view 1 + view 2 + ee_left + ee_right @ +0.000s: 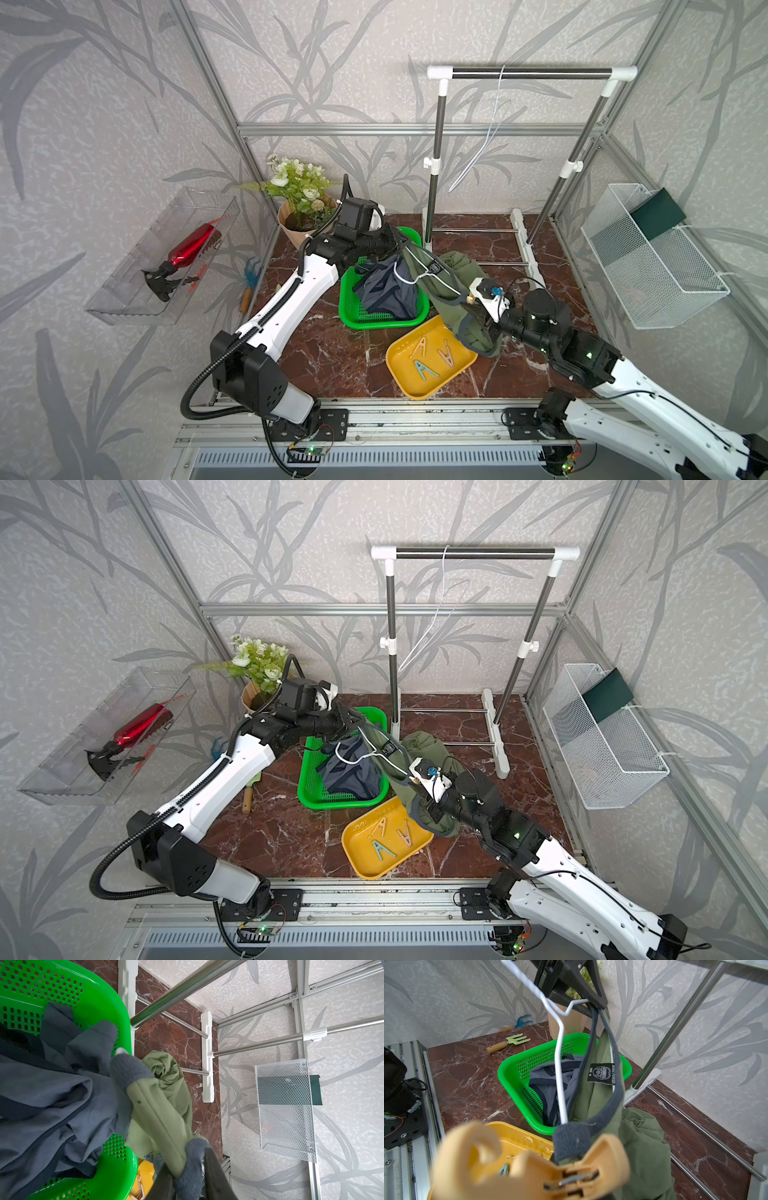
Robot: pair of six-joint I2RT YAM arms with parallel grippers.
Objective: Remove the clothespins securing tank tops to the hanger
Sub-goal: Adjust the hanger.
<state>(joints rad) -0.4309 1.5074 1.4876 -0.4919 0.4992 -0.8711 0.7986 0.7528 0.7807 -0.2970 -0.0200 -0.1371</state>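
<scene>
We saw the left gripper [161, 1113] pinching the olive tank top [166, 1068] above the green basket [376, 325], where the slate-blue tank top [388, 291] lay. The right gripper [478, 326] (half buried in olive cloth) squeezed a yellow-orange clothespin [533, 1169] clipped on the navy strap at the end of the white hanger [560, 1068]. The rack [528, 74] stood close behind. Both top views showed three clothespins [380, 850] in the yellow tray [415, 386]; the right wrist view showed only parts of them. Both wrist views showed the gray fingers [128, 1068].

Top views high, looking down, wrist views close, sharing basket [97, 995]
</scene>
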